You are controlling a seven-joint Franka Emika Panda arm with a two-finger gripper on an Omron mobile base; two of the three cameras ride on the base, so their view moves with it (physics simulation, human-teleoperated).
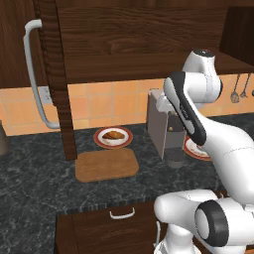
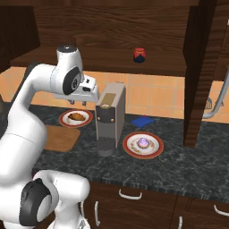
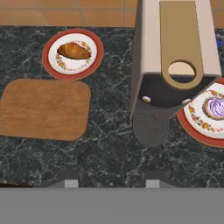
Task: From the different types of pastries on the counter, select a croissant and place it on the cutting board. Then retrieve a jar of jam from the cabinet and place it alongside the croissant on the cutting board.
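Note:
The croissant [image 1: 114, 134] [image 2: 77, 116] [image 3: 73, 50] lies on a white, red-rimmed plate [image 3: 46, 57] at the back of the counter [image 1: 39, 188]. Just in front of it lies the bare cutting board [image 1: 105, 164] [image 2: 58, 137] [image 3: 43, 108]. The cupcake [image 2: 142, 143] [image 3: 215, 107] sits on its own plate [image 2: 129, 150] to the right. The jar of jam [image 2: 139, 55] stands on the shelf of the cabinet [image 2: 112, 62], whose doors hang open. My gripper [image 3: 111, 183] hovers high above the counter, open, with nothing between its fingers.
A tall grey coffee machine [image 1: 158, 126] [image 2: 110, 116] [image 3: 175, 65] stands between the two plates, close under my hand. A blue cloth [image 2: 143, 121] lies behind the cupcake plate. The open cabinet door [image 1: 54, 74] with its grey handle [image 1: 34, 74] juts out left of the board.

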